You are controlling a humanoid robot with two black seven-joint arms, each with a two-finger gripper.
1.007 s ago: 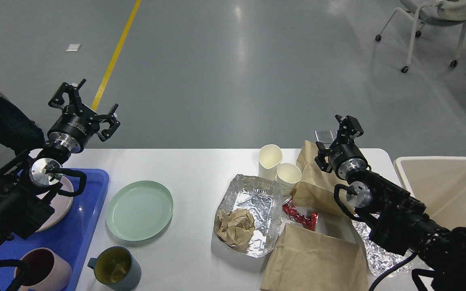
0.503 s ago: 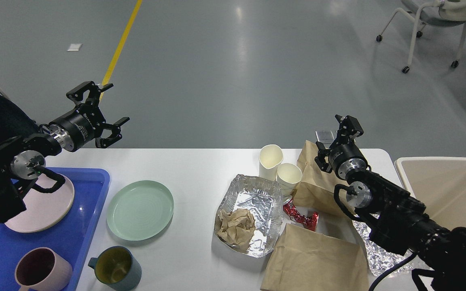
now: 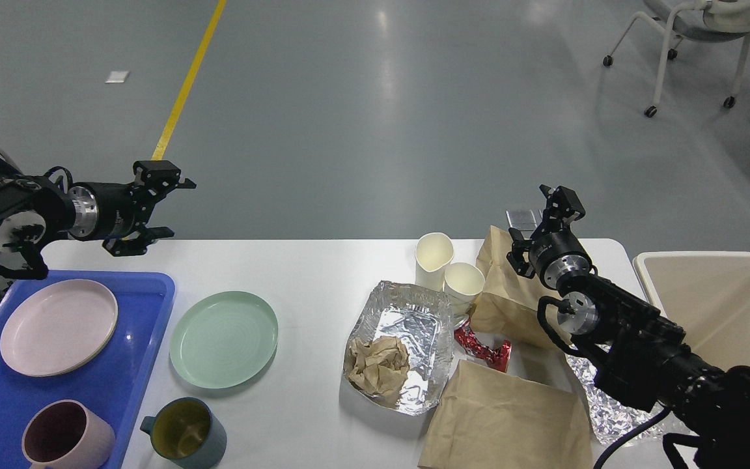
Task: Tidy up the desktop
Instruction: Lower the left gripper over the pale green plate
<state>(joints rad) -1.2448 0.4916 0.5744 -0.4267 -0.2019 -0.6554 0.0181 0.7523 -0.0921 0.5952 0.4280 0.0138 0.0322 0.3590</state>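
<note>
Mugs sit nearest us at the lower left: a pink ceramic mug (image 3: 68, 435) inside the blue plastic tray (image 3: 129, 365), and a grey-green mug with a yellowish interior (image 3: 183, 431) just beside the tray on the large white rectangular desktop (image 3: 310, 280), which spans the middle of our view from the tray to the beige plastic bin (image 3: 717, 306) at its right end. Low on the right lies a flat brown paper bag (image 3: 508, 420), with crinkled silver foil (image 3: 609, 410) beside it under our right arm. Further in, a round pink plate (image 3: 58, 326) rests in the tray and a round pale green plate (image 3: 224, 339) lies on the desktop just right of it. Near the centre an aluminium foil tray (image 3: 407, 326) holds a crumpled brown paper wad (image 3: 379, 365); a red shiny wrapper (image 3: 482, 350) lies at its right side. Behind them two cream paper cups (image 3: 448, 268) stand upright and touching, next to a second brown paper bag (image 3: 502, 293). Our right gripper (image 3: 560, 205) hovers over that bag's far edge, its fingers spread and holding nothing. Our left gripper (image 3: 160, 205) hangs over the desktop's far left edge, fingers spread and holding nothing. Beyond is grey floor with a yellow line (image 3: 186, 85) and a wheeled chair (image 3: 694, 39).
</note>
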